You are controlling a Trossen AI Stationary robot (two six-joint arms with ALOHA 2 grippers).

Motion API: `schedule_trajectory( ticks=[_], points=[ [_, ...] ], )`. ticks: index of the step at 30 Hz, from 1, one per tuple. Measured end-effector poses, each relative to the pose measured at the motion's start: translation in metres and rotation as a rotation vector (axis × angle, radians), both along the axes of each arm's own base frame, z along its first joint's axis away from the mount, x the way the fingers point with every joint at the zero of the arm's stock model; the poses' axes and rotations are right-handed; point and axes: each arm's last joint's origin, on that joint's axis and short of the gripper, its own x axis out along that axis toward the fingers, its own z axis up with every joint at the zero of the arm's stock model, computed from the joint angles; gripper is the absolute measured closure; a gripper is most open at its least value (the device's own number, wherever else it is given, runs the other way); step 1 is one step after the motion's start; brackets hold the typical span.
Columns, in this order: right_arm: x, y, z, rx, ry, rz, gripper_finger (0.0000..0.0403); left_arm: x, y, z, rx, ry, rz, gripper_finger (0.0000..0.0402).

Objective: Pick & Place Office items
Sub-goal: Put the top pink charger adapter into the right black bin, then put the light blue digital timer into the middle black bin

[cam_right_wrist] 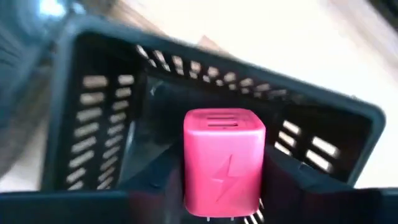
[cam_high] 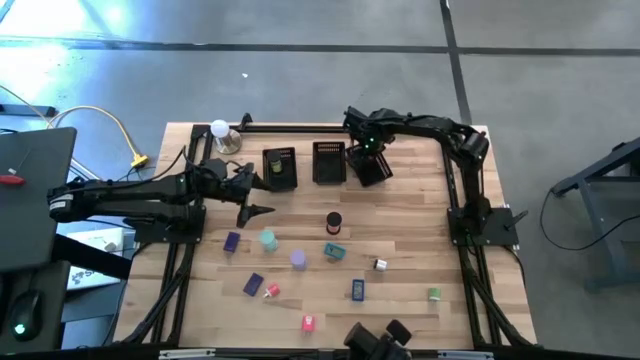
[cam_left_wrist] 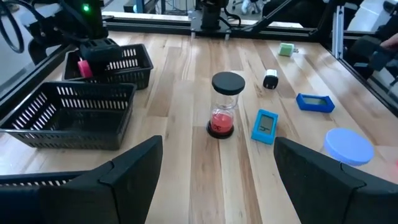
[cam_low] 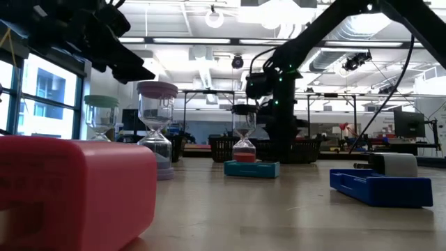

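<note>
Delivery step: right gripper (cam_right_wrist: 224, 186) pinches a pink charger (cam_right_wrist: 224, 158) over the rightmost basket (cam_right_wrist: 93, 112) (left gripper (cam_left_wrist: 214, 168) waits spread); release looks next.

Cut off by the low view's left and lower edges: a large pink block (cam_low: 73, 188), blurred by nearness. Cropped at the upper left corner there, a dark gripper (cam_low: 104, 35), jaws hard to read against the ceiling. Blurred in the right wrist view: the black mesh basket (cam_right_wrist: 93, 124) and the desk around it; a pink charger block (cam_right_wrist: 224, 160) just above the lower edge, grip on it not readable. Partly hidden by a gripper finger in the left wrist view: a pale blue round lid (cam_left_wrist: 349, 147). Half hidden behind basket mesh there: a small pink piece (cam_left_wrist: 83, 67). Too small from overhead to identify: a green piece (cam_high: 434, 294) and a white-and-black piece (cam_high: 380, 265).
</note>
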Motion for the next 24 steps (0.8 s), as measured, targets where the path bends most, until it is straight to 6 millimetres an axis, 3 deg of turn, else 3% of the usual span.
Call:
schedule_trajectory(
  ticks=[5,10,15,20,24],
  points=[
    [0.001,0.001,0.006,-0.007,-0.026,0.030,0.0136,0.000,0.000,0.000,-0.004,0.000,0.004,0.0101],
    [-0.003,0.003,0.024,-0.040,-0.058,0.027,0.0069,0.000,0.000,-0.001,-0.017,0.011,0.007,0.0101],
    [-0.008,0.017,0.064,-0.098,-0.138,0.053,0.0041,0.000,0.000,-0.001,-0.032,0.012,0.014,0.0101],
    [-0.012,0.048,0.111,-0.142,-0.260,0.134,0.0035,0.000,0.000,-0.001,-0.035,0.012,0.015,0.0101],
    [-0.011,0.076,0.136,-0.133,-0.365,0.272,0.0035,0.000,0.000,-0.001,-0.050,0.012,0.019,0.0101]
  ],
)
